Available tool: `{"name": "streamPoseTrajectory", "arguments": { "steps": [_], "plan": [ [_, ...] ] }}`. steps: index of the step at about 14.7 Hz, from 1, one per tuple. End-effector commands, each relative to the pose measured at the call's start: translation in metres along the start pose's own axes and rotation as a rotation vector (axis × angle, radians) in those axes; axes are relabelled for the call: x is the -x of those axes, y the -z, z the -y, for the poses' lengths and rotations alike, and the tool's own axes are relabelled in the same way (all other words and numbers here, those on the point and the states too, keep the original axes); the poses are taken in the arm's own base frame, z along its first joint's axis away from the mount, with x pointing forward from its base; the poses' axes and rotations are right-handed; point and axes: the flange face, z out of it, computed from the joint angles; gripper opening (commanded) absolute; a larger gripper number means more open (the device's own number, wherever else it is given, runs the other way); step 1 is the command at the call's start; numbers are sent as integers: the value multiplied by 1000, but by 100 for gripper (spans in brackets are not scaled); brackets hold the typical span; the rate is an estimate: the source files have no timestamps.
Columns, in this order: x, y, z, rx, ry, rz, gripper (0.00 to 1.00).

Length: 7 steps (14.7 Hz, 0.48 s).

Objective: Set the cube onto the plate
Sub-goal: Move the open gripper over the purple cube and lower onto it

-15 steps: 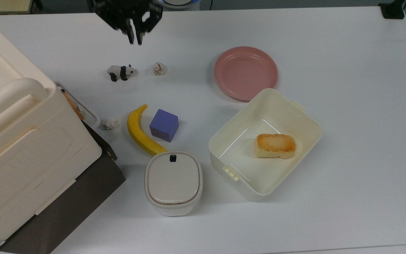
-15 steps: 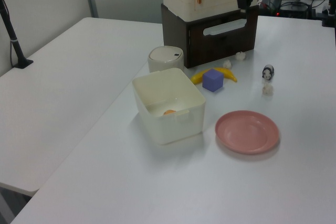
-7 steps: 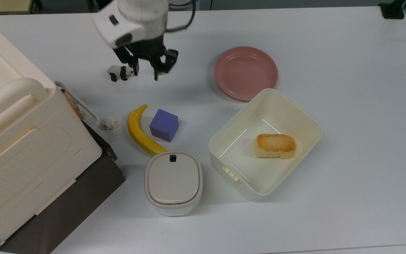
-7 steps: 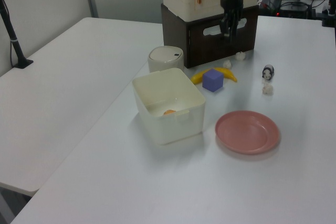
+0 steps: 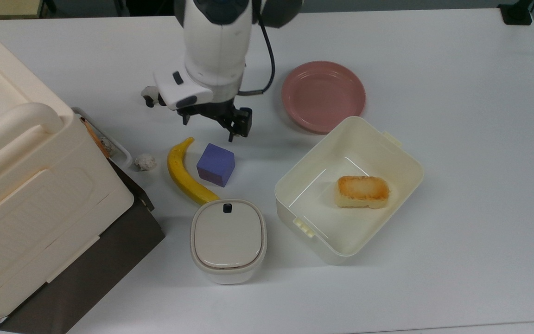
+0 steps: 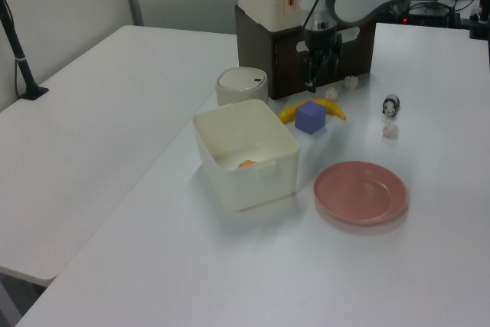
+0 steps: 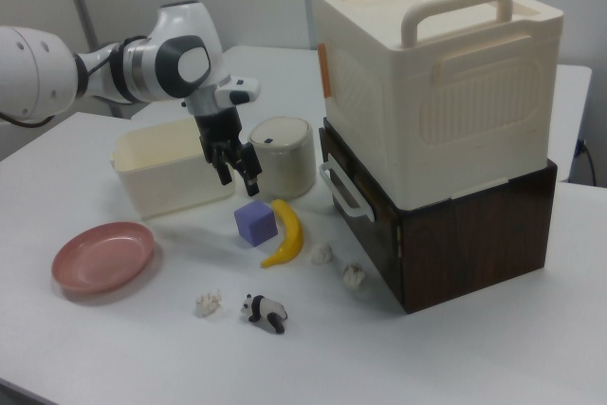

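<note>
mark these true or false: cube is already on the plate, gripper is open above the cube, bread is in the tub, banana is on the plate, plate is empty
1. The cube is on the plate. False: it sits on the table beside the banana.
2. The gripper is open above the cube. True.
3. The bread lies in the cream tub. True.
4. The banana is on the plate. False: it lies on the table.
5. The plate is empty. True.

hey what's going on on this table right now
A robot arm is reaching for the purple cube, which sits on the table next to a banana. Its claw hangs open just above the cube and is not touching it. The pink plate where the cube should go is empty, beside a cream tub holding a piece of bread.
</note>
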Motion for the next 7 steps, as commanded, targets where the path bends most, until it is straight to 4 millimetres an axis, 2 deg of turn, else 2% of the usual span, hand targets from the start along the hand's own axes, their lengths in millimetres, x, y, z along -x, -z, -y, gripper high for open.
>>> {"name": "streamPoseTrajectory", "arguments": {
  "steps": [1, 3, 7],
  "plan": [
    [-2, -21, 27, -4, -105, -32, 100],
    [0, -34, 45, -5, -146, -35, 100],
    [-2, -45, 48, -1, -161, -37, 100]
  ]
}}
